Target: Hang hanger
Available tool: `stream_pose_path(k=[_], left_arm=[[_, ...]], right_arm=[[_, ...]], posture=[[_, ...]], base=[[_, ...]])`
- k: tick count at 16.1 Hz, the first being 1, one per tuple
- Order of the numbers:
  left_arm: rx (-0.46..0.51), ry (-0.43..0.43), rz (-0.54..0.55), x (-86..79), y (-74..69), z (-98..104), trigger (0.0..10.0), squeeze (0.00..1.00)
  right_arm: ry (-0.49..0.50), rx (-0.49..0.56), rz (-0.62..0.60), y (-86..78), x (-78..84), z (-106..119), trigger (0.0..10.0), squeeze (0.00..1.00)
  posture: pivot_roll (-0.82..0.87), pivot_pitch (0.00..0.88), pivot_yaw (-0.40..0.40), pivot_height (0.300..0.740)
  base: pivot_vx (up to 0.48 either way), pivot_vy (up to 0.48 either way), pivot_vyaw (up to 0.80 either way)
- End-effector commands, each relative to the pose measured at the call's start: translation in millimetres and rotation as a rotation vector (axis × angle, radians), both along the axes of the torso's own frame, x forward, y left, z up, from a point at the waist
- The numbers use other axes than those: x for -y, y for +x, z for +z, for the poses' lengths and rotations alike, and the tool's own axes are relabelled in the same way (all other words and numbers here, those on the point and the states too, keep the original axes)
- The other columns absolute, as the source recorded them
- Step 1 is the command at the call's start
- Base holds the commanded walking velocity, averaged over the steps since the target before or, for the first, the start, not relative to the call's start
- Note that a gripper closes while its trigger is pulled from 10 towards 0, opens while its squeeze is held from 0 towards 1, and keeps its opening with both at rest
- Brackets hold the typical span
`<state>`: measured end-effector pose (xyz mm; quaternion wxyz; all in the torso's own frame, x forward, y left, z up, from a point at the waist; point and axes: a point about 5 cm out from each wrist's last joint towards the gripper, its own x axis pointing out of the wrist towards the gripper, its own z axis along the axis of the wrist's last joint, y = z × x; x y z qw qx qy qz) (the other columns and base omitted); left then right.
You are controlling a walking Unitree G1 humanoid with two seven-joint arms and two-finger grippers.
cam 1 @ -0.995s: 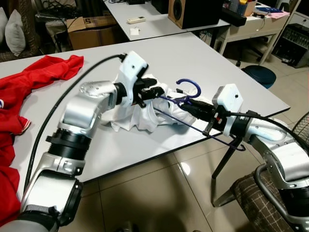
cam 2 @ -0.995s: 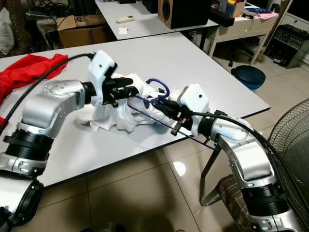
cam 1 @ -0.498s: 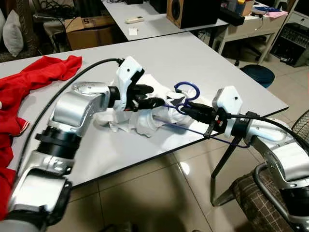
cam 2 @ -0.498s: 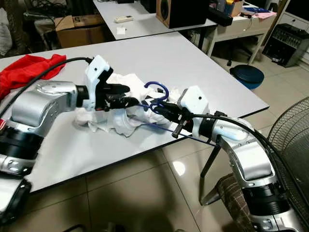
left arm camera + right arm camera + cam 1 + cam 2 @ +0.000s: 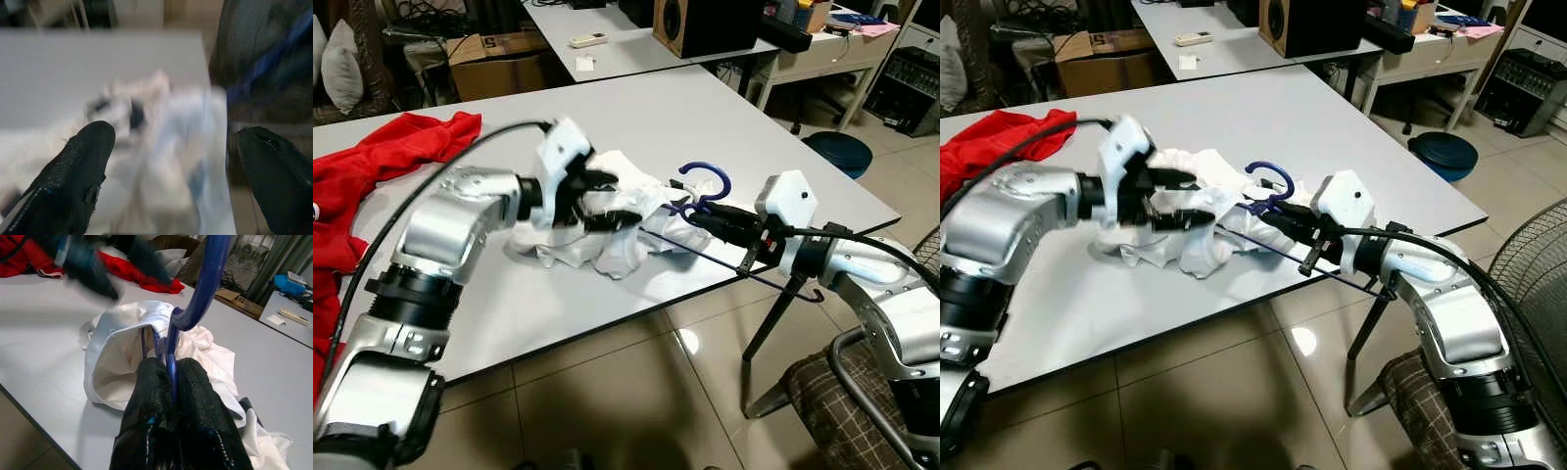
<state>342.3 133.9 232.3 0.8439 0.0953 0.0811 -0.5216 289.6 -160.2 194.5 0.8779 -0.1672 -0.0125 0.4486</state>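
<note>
A crumpled white garment (image 5: 625, 238) lies on the grey table (image 5: 724, 117) near its front edge. A blue hanger (image 5: 703, 177) stands hook-up at the garment's right side, part of it inside the cloth (image 5: 122, 347), its bar reaching out past the table edge. My right gripper (image 5: 691, 217) is shut on the hanger's neck (image 5: 170, 352) just below the hook. My left gripper (image 5: 1203, 198) hovers open over the garment's left part, blurred by motion; in the left wrist view its fingers (image 5: 83, 161) are wide apart with white cloth (image 5: 161, 161) ahead of them.
A red garment (image 5: 396, 157) lies at the table's left end. Behind stand a second table (image 5: 636, 49) with a speaker (image 5: 705, 24), a cardboard box (image 5: 499, 59) and a dark stool (image 5: 837, 152). A fan (image 5: 1533, 294) and a chair (image 5: 847, 397) are beside my right arm.
My left gripper has opened and drawn back leftward from the hanger over the white cloth. My right gripper has carried the hanger slightly rightward.
</note>
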Motion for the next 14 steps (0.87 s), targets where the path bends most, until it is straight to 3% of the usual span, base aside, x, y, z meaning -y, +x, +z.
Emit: stream_pose_path(k=[1,2,4,5,6,8,10,12,13,14], left_arm=[[0.119,-0.079,-0.018,-4.7,4.2,25.2,10.0,0.0],[0.141,-0.092,-0.017,-6.3,5.6,28.3,10.0,0.0],[0.205,-0.015,-0.034,-14.3,13.9,30.7,10.0,0.0],[0.171,-0.007,-0.094,-14.5,13.1,26.8,10.0,0.0],[0.118,0.011,-0.165,-12.5,9.6,19.7,10.0,0.11],[0.039,0.07,-0.278,-8.8,2.5,5.1,10.0,0.0],[0.04,0.145,-0.312,-6.8,6.1,-9.0,10.0,0.0],[0.036,0.165,-0.311,-4.3,10.6,-16.9,10.0,0.0],[0.035,0.152,-0.318,-3.8,11.1,-19.1,0.0,0.0],[0.032,0.146,-0.321,-4.1,11.0,-19.8,0.0,0.0]], right_arm=[[0.01,0.024,0.018,0.1,2.7,6.0,10.0,0.0],[0.011,0.024,0.024,-0.1,2.6,6.2,10.0,0.0],[0.01,0.025,0.079,-2.3,1.5,7.7,10.0,0.0],[0.007,0.022,0.108,-3.6,0.8,8.1,10.0,0.0],[0.003,0.022,0.129,-4.6,0.2,8.9,10.0,0.0],[0.002,0.024,0.171,-6.9,-0.4,11.7,10.0,0.0],[-0.007,0.036,0.21,-9.0,0.2,15.0,10.0,0.0],[-0.012,0.045,0.234,-10.5,-0.3,17.4,10.0,0.0],[-0.015,0.05,0.242,-11.2,-0.6,18.2,10.0,0.0],[-0.015,0.051,0.244,-11.6,-0.9,18.3,10.0,0.0]], posture=[[-0.02,0.0,0.027,0.74],[-0.02,0.0,0.027,0.74],[-0.02,0.0,0.026,0.74],[-0.02,0.0,0.027,0.74],[-0.02,0.0,0.03,0.74],[-0.03,0.0,0.034,0.74],[-0.03,0.0,0.039,0.74],[-0.03,0.0,0.046,0.74],[-0.04,0.0,0.05,0.74],[-0.04,0.0,0.053,0.74]], base=[[0.0,0.0,0.0],[0.0,0.0,0.0],[0.0,0.0,0.0],[0.0,0.0,0.0],[0.0,0.0,0.0],[0.0,0.0,0.0],[0.0,0.0,0.0],[0.0,0.0,0.0],[0.0,0.0,0.0],[0.0,0.0,0.0]])
